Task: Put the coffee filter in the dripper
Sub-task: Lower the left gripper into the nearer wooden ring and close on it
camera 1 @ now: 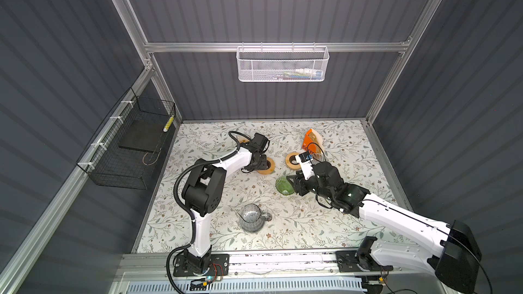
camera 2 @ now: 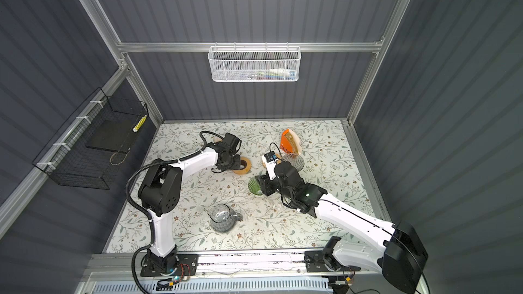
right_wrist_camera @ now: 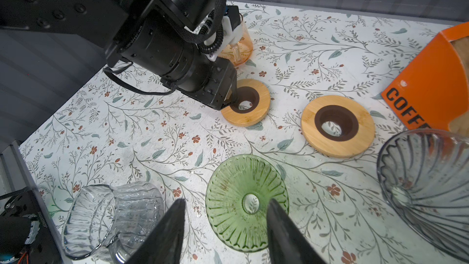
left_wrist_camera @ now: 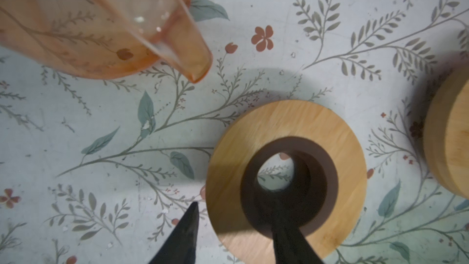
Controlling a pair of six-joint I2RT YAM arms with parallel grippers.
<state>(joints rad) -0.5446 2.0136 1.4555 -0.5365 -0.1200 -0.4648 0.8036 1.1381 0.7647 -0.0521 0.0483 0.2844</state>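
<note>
The orange carton of paper coffee filters (right_wrist_camera: 426,80) lies nearer the right hand (right_wrist_camera: 225,201), open in the air above the green glass dripper (right_wrist_camera: 243,173); the left hand (left_wrist_camera: 234,201), open too, straddles a round wooden ring (left_wrist_camera: 286,123).

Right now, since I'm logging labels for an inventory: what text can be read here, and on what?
"COFF": black capitals on the orange box; later letters are hidden behind the clear glass dripper.
Items in the white mesh basket: print too blurred to read.
Nothing else shows readable text.
</note>
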